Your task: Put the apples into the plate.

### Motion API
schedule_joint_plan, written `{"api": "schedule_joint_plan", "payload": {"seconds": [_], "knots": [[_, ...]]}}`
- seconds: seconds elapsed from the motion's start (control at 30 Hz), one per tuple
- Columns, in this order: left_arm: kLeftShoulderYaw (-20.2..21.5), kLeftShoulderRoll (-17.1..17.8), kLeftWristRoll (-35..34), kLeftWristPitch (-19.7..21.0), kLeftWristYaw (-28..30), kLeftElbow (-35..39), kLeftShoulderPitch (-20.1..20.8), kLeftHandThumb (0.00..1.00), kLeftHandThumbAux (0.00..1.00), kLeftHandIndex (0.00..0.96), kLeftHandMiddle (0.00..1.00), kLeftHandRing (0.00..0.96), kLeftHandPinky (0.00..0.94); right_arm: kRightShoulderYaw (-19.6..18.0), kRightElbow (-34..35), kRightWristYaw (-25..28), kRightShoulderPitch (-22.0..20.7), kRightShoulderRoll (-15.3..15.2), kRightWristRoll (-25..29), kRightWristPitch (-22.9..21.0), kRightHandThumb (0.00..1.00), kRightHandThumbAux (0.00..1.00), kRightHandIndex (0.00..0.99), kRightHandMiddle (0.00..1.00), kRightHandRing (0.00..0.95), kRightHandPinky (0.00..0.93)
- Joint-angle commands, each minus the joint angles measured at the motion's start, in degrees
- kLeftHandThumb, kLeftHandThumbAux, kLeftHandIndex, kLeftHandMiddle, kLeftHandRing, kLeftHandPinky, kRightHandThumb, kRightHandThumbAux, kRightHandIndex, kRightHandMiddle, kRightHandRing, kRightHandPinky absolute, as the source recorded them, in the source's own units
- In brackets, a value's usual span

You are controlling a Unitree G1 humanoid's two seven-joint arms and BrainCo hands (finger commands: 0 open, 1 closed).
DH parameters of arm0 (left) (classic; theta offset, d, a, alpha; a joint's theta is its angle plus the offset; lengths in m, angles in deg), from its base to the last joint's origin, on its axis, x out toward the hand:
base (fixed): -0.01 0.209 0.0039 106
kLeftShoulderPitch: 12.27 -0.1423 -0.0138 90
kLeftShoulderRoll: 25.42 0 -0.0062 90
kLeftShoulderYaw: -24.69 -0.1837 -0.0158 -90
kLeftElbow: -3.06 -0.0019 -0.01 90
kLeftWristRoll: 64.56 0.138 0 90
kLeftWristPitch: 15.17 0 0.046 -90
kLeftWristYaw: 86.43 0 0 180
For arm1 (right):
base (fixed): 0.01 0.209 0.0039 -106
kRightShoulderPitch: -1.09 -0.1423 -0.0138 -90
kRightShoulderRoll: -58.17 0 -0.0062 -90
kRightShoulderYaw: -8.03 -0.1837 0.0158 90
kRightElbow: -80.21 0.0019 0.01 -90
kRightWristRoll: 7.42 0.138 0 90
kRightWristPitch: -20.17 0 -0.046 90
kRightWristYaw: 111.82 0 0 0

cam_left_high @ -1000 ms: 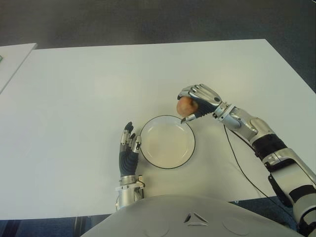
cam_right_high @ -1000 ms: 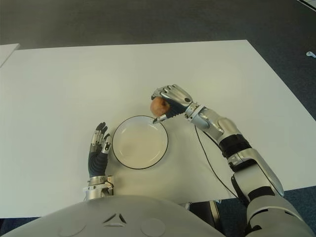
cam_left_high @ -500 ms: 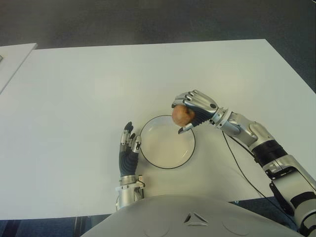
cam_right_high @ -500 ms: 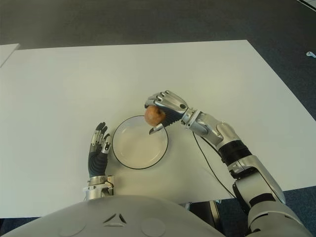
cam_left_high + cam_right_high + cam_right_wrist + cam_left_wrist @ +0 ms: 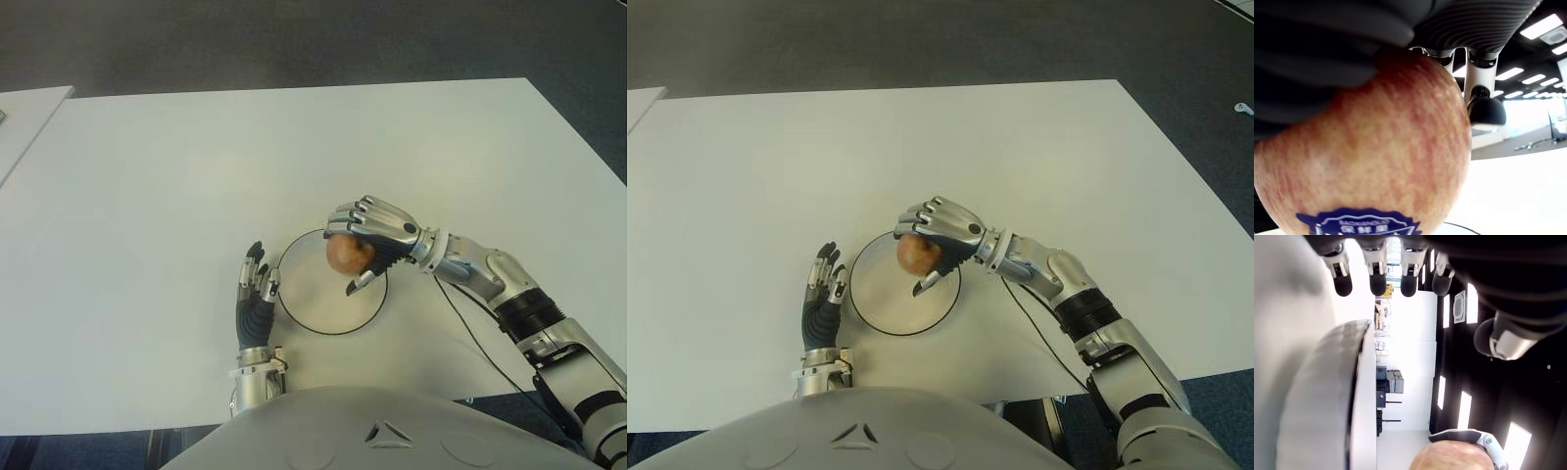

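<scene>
— What's your count on the table (image 5: 147,176)?

— From my station I see one apple (image 5: 345,254), one plate (image 5: 304,315) and two robot hands — the right hand (image 5: 370,235) and the left hand (image 5: 255,294).

— Anything else?

— One cable (image 5: 470,328) beside the right arm, and one second table (image 5: 24,113) at the far left edge. That is my whole tally: one table in front, one apple, one plate.

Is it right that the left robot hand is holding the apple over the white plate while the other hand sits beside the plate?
Not quite. The right robot hand holds the apple over the white plate, as the left eye view shows. The left robot hand is the one beside the plate, on its left, fingers straight and holding nothing.
</scene>
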Motion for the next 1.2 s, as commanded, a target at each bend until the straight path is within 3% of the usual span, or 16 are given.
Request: {"api": "schedule_joint_plan", "payload": {"seconds": [0.03,0.4,0.7,0.87,1.2], "knots": [[0.2,-2.6,-0.4,2.5,-0.1,-2.0,0.1,0.055,0.432,0.000,0.000,0.000,0.000,0.5,2.3,-0.8,1.0,0.9,-2.9,1.1,0.700,0.723,0.439,0.880,0.872,0.875],[0.2,-3.2,1.0,2.9,-1.5,-1.4,0.2,0.038,0.460,0.000,0.000,0.000,0.000,2.0,8.8,-0.3,5.7,1.5,-7.6,0.4,0.701,0.719,0.439,0.878,0.870,0.860],[0.0,-2.9,1.2,3.5,-1.5,-1.1,0.6,0.028,0.465,0.000,0.000,0.000,0.000,2.7,10.4,-0.5,6.8,1.4,-10.4,0.0,0.700,0.719,0.439,0.885,0.879,0.871],[-0.3,-2.5,0.9,5.2,-1.1,1.3,-0.4,0.026,0.463,0.000,0.000,0.000,0.000,4.1,8.0,-1.1,6.3,2.1,-13.0,-0.9,0.698,0.720,0.438,0.891,0.883,0.874],[0.2,-3.0,1.9,3.6,-2.2,0.0,0.5,0.017,0.464,0.000,0.000,0.000,0.000,6.1,3.8,-2.3,4.8,2.2,-15.2,-0.7,0.695,0.721,0.438,0.879,0.873,0.863]]}}
